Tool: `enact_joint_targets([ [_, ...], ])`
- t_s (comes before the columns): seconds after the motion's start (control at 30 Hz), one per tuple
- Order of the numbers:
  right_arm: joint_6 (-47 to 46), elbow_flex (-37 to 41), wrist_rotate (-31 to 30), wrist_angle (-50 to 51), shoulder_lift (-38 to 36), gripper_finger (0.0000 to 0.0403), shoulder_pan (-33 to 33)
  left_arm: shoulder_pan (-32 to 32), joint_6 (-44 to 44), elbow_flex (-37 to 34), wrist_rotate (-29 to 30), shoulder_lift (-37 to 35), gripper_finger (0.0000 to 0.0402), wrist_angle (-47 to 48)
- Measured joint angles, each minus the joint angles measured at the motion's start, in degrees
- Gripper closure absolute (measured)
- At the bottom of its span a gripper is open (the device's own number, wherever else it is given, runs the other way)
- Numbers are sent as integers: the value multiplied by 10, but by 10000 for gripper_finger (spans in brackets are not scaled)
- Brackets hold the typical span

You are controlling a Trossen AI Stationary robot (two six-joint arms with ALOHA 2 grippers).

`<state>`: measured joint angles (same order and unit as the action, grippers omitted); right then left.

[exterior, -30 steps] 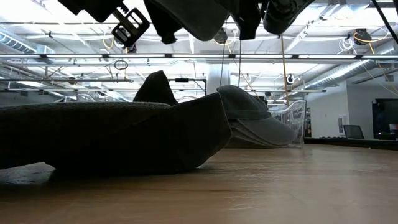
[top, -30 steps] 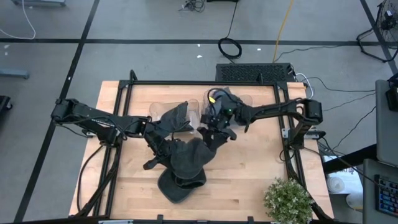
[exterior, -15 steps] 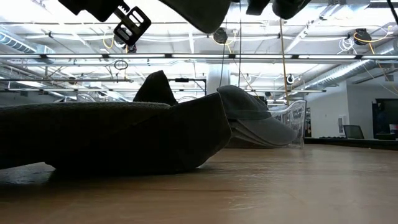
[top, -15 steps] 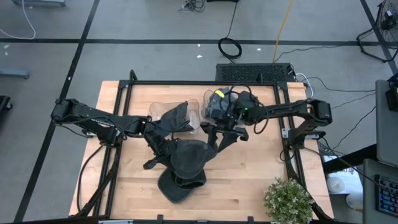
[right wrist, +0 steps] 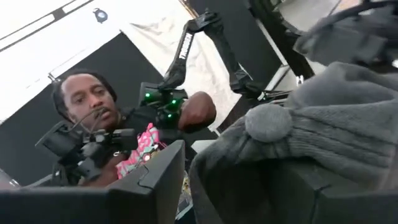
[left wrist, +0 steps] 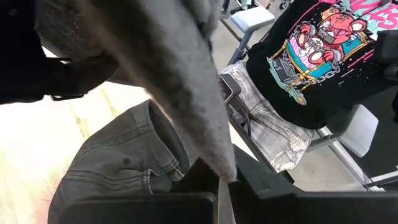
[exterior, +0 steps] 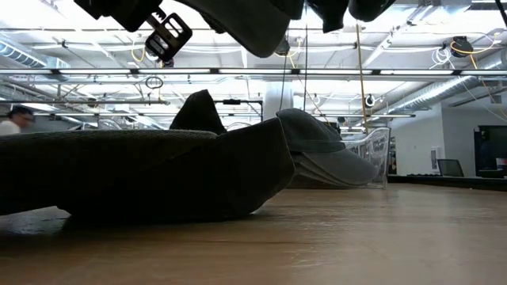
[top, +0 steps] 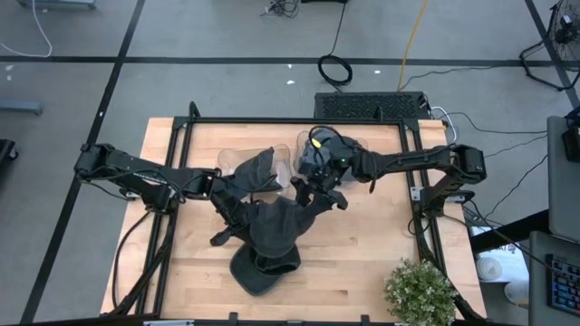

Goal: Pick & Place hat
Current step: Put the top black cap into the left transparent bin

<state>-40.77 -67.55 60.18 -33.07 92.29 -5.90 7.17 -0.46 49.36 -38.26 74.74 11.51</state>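
1. We see both arms meeting over the middle of the wooden table (top: 362,263), w/ a dark grey baseball cap (top: 272,231) hanging between them above the tabletop.
2. Left gripper (top: 227,215) reaches in from the table's left side and sits at the hat's left edge; the fabric runs right across its wrist view, so it looks clamped on the hat, though we can't make out the fingertips themselves.
3. Right gripper (top: 319,192) comes in from the right side and sits at the hat's upper right edge. Its wrist view shows the stitched fabric and top button (right wrist: 268,122) pressed close against its fingers; it is still partly open, not yet clamped on the hat.
4. In the low view the hat (exterior: 253,20) hangs at the top edge, clear of the tabletop.
5. A second dark hat (top: 258,272) lies flat on the table just below the held one, near the front edge. In the low view it's the big dark mass in the foreground (exterior: 142,174).
6. A grey cap (exterior: 325,154) lies farther back, beside a clear plastic bin (exterior: 366,150).
7. A potted plant (top: 419,292) stands at the table's front right corner, well apart from the hats.
8. A person in a black graphic tee (left wrist: 323,56) sits beyond the table.
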Motion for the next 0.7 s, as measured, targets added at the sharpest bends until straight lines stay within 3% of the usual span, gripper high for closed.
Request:
enact_joint_targets([
  [0.33,14,0,-7,4,-1,216,16,-9,-5,0,12,0,392,-1],
  [0.47,72,0,-52,54,-1,226,14,-12,-14,0,13,0,387,-1],
  [0.6,130,0,-61,75,0,263,13,-12,-15,0,15,0,388,-3],
  [0.7,159,0,-58,81,0,323,18,-12,-18,0,15,0,392,-5],
])
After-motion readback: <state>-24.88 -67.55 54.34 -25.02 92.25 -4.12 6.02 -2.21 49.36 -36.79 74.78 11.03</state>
